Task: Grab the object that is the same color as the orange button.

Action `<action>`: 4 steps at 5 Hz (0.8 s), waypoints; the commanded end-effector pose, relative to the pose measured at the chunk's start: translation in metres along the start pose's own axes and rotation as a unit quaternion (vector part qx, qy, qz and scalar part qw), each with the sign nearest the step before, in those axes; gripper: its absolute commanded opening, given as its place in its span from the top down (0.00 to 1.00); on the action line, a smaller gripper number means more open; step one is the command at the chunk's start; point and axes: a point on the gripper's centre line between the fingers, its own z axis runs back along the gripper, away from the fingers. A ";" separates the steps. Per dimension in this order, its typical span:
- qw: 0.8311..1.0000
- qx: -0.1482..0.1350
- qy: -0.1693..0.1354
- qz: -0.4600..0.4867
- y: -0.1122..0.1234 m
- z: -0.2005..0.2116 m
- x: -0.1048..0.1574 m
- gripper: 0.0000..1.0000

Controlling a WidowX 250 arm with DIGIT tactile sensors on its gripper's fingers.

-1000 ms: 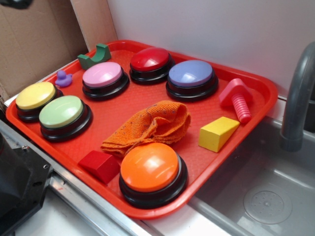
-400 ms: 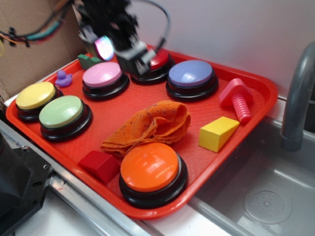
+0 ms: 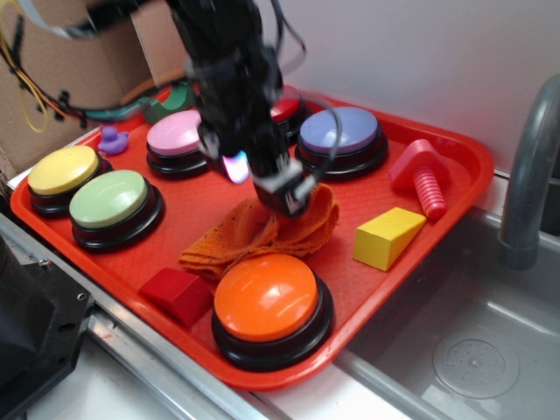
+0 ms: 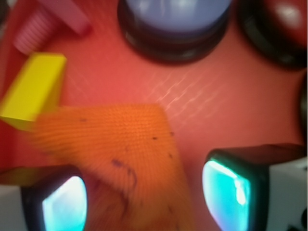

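The orange mesh cloth (image 3: 262, 234) lies crumpled in the middle of the red tray (image 3: 455, 175), just behind the orange button (image 3: 267, 297) at the tray's front. My gripper (image 3: 278, 194) is low over the cloth's far right part, its fingers close above or touching it; contact cannot be told. In the wrist view the cloth (image 4: 125, 149) fills the space between my two spread fingertips (image 4: 231, 192), and my gripper (image 4: 144, 197) is open with a wide gap. The arm hides part of the cloth and the red-domed button.
Yellow (image 3: 63, 171), green (image 3: 110, 199), pink (image 3: 175, 136) and blue (image 3: 339, 131) buttons ring the tray. A red block (image 3: 179, 293) lies at front left, a yellow wedge (image 3: 387, 236) and a pink bolt (image 3: 422, 179) at right. A sink (image 3: 472, 350) and a faucet (image 3: 529, 175) are at right.
The arm came into view from the back left and moved forward and down, from over the pink and red buttons to just over the orange cloth. The cloth has not visibly moved.
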 end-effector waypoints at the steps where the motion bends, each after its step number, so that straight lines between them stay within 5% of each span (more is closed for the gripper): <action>1: 1.000 -0.007 -0.003 -0.005 0.003 -0.019 -0.001 0.00; 2: 1.000 -0.001 -0.001 -0.003 0.003 -0.021 -0.002 0.00; 3: 1.000 0.004 0.000 -0.005 0.002 -0.022 -0.001 1.00; 4: 1.000 0.004 0.005 -0.021 0.003 -0.015 0.003 1.00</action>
